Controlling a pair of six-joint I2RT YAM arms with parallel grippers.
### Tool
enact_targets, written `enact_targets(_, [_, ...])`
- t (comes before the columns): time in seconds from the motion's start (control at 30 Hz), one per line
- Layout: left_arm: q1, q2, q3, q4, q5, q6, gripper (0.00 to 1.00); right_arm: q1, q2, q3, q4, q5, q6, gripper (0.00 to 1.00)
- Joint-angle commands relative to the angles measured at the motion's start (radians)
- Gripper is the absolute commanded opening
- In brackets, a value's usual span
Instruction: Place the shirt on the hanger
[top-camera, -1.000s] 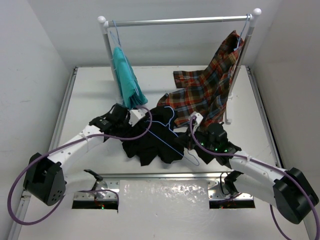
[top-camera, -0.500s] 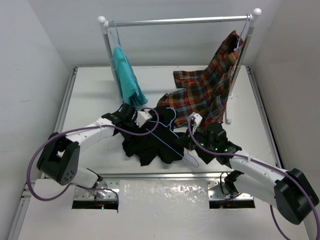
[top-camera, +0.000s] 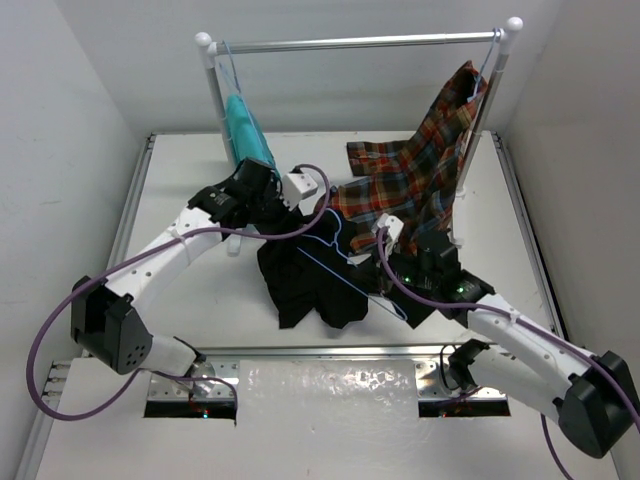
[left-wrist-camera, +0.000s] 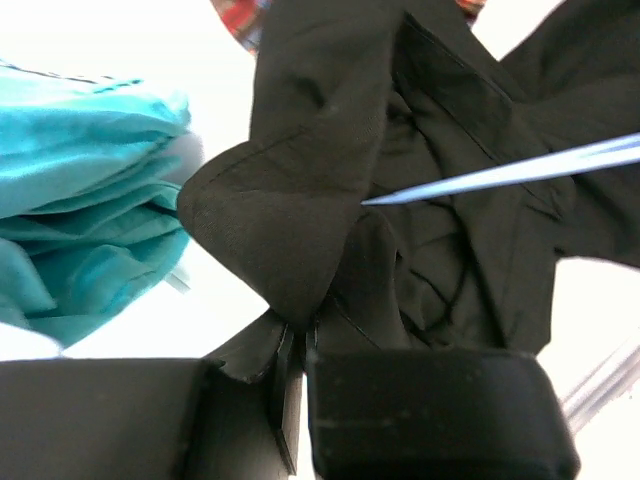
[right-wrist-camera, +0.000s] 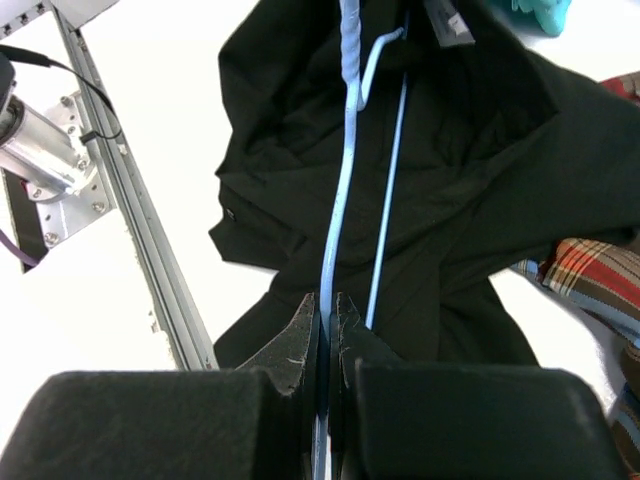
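The right hand (right-wrist-camera: 325, 310) is pinched shut on the lower end of the pale-blue hanger (right-wrist-camera: 339, 200). The wire's long axis runs straight away from it to the hook at the top centre of the wrist view. The left hand (left-wrist-camera: 295, 340) is closed on a fold of the black shirt (left-wrist-camera: 300, 150) at the upper middle of the overhead frame. The cloth drapes from there to the counter (top-camera: 175, 180), with the hanger crossing it diagonally toward the lower right. The left hand looks nearer the collar, so it probably has to draw the opening over the wire. No containers are in view; the rail (top-camera: 360, 42) carries a teal garment (top-camera: 245, 125) and a plaid shirt (top-camera: 420, 180).
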Motion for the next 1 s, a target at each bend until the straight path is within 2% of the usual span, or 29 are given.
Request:
enact_targets(0.0, [-0.024, -0.013, 0.022, -0.069, 0.045, 0.042, 0.00, -0.001, -0.028, 0.046, 0.005, -0.023, -0.027, 0.00])
enact_targets(0.17, [-0.026, -0.015, 0.063, -0.095, 0.019, 0.060, 0.00, -0.002, -0.080, 0.119, -0.108, -0.023, -0.038, 0.00])
enact_targets(0.37, [-0.024, -0.044, 0.027, -0.100, -0.007, 0.065, 0.00, -0.002, -0.203, 0.161, -0.409, 0.051, -0.088, 0.00])
enact_targets(0.53, [-0.030, -0.038, 0.001, -0.057, -0.104, 0.022, 0.00, -0.002, -0.262, 0.247, -0.568, 0.083, -0.101, 0.00])
enact_targets(0.8, [-0.041, 0.002, 0.031, -0.073, -0.152, 0.016, 0.00, -0.002, -0.258, 0.311, -0.538, 0.027, -0.058, 0.00])
enact_targets(0.97, [-0.041, -0.010, 0.033, -0.083, -0.136, 0.016, 0.00, -0.004, -0.247, 0.295, -0.373, -0.030, 0.005, 0.00])
